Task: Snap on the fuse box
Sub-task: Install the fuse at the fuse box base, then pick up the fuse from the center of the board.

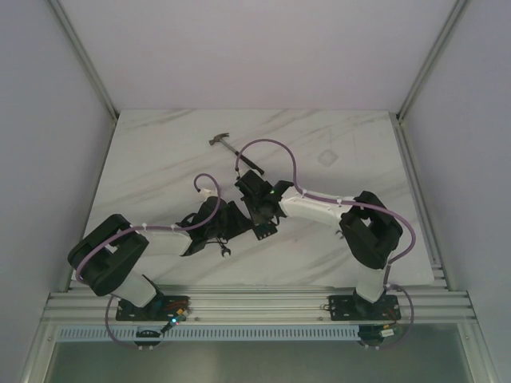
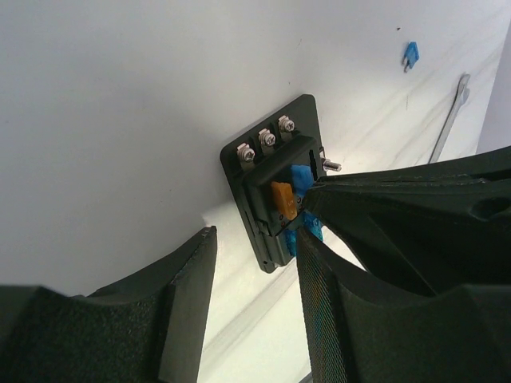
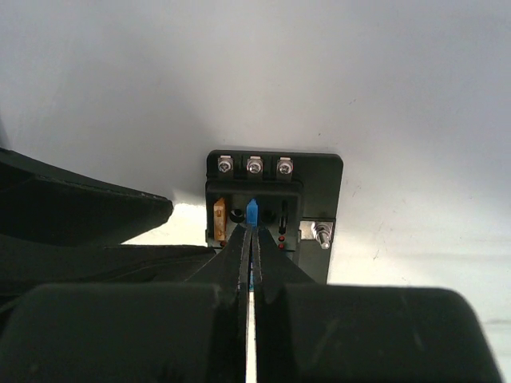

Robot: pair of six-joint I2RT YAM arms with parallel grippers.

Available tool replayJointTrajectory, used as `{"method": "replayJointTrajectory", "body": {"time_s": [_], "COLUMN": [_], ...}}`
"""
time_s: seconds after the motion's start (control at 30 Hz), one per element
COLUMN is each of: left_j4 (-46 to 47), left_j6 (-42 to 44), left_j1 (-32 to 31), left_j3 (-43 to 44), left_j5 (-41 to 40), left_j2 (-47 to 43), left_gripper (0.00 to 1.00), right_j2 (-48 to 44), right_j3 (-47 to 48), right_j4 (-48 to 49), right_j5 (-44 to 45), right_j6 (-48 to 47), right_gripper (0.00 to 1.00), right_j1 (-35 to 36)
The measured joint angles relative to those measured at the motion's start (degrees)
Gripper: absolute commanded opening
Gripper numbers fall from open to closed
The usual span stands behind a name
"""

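Observation:
The fuse box (image 3: 319, 191) is a small black block on a black plate with three screws, lying on the white table; it also shows in the left wrist view (image 2: 271, 159). An orange fuse (image 3: 219, 219) sits in its left slot. My right gripper (image 3: 251, 235) is shut on a blue fuse (image 3: 252, 210) that stands in the middle slot. My left gripper (image 2: 251, 267) is open and empty, its right finger (image 2: 319, 303) right beside the box's near side. In the top view both grippers meet over the box (image 1: 263, 231) at mid-table.
A loose blue fuse (image 2: 410, 54) and a wrench (image 2: 449, 120) lie on the table beyond the box. A hammer (image 1: 227, 145) lies further back. The table's edges and side walls frame the space.

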Motion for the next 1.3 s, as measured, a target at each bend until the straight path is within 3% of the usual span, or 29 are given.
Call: {"method": "replayJointTrajectory", "body": {"time_s": [0.2,0.3,0.47,0.8,1.07,1.3], "left_j4": [-0.1,-0.3,-1.7,-4.0,-5.9,-7.5], "left_j6": [0.0,0.1,0.4,1.4,2.9,4.0], "left_j1": [0.0,0.0,0.0,0.0,0.0,0.0], "left_j3": [0.0,0.0,0.0,-1.1,-2.7,-3.6], "left_j5": [-0.2,-0.3,-0.8,-2.2,-4.7,-6.2], "left_j2": [0.0,-0.2,-1.6,-8.7,-14.4,-16.8], "left_gripper": [0.55,0.55,0.65,0.82,1.00,1.00], "right_j2": [0.6,0.1,-1.8,-13.2,-13.8,-11.1], "right_j3": [0.8,0.3,-1.5,-5.4,-9.7,-10.4], "right_j4": [-0.4,0.1,0.9,0.4,-0.1,1.0], "right_j5": [0.6,0.5,0.8,5.0,9.3,9.5], "right_j6": [-0.1,-0.1,0.1,2.7,8.8,13.6], "right_gripper": [0.02,0.14,0.33,0.61,0.62,0.59], "right_j1": [0.1,0.1,0.0,-7.2,-17.5,-21.8]}}
